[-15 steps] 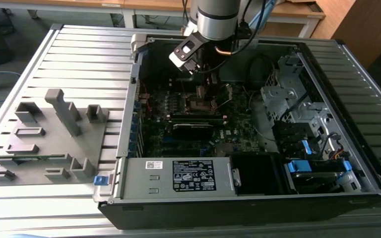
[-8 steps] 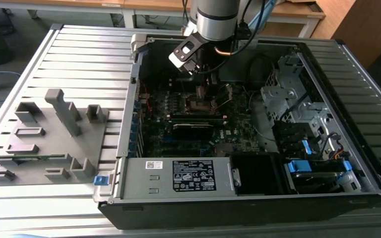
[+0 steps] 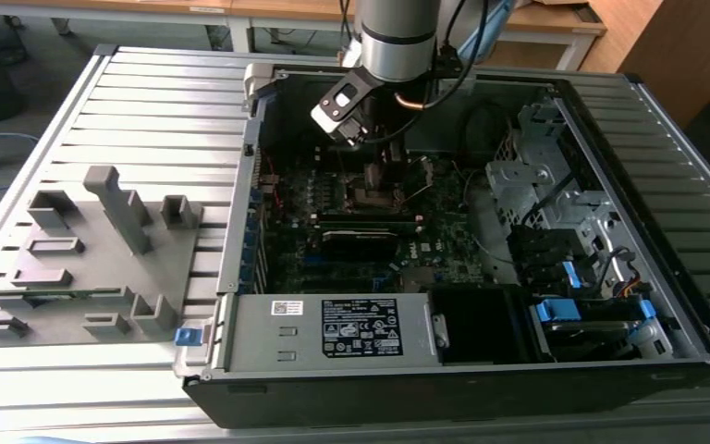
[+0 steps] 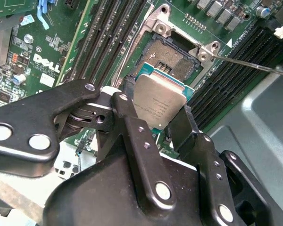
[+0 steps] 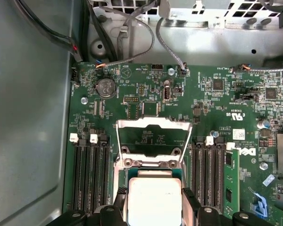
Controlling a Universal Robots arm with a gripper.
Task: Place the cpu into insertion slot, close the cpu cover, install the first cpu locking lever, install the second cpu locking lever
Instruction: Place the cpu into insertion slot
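The two black fingers (image 4: 132,127) are spread just as wide as the cpu (image 4: 160,103) and pinch it by two opposite edges. Its dull metallic top faces both wrist cameras, and the gripper (image 4: 158,106) touches nothing else. In the first wrist view the cpu (image 5: 153,200) sits squarely between the finger pads (image 5: 191,205).

Just past the fingertips lies the insertion slot (image 4: 172,56). Its dark contact field is bare and nothing is seated in it. The held cpu covers the slot's near edge in the second wrist view. How high it hangs over the slot I cannot tell.

The cpu cover (image 5: 153,123) is swung open on the slot's far side, and green board shows through its window. A thin silver rod (image 4: 250,62) sticks out from one corner of the slot's rim. Black memory slots (image 5: 89,174) flank the slot on both sides of the motherboard (image 5: 217,103).

In the exterior view, with twelve o'clock at the far edge, the open computer case (image 3: 454,379) holds the motherboard. The gripper (image 3: 376,173) hangs at about eleven o'clock inside it, under the arm (image 3: 395,37). A labelled power supply box (image 3: 330,328) fills the case's seven o'clock corner. A metal drive cage (image 3: 534,180) stands at two o'clock. Outside the case, at nine o'clock, a grey fixture (image 3: 96,268) with upright posts rests on the slatted table (image 3: 145,92).
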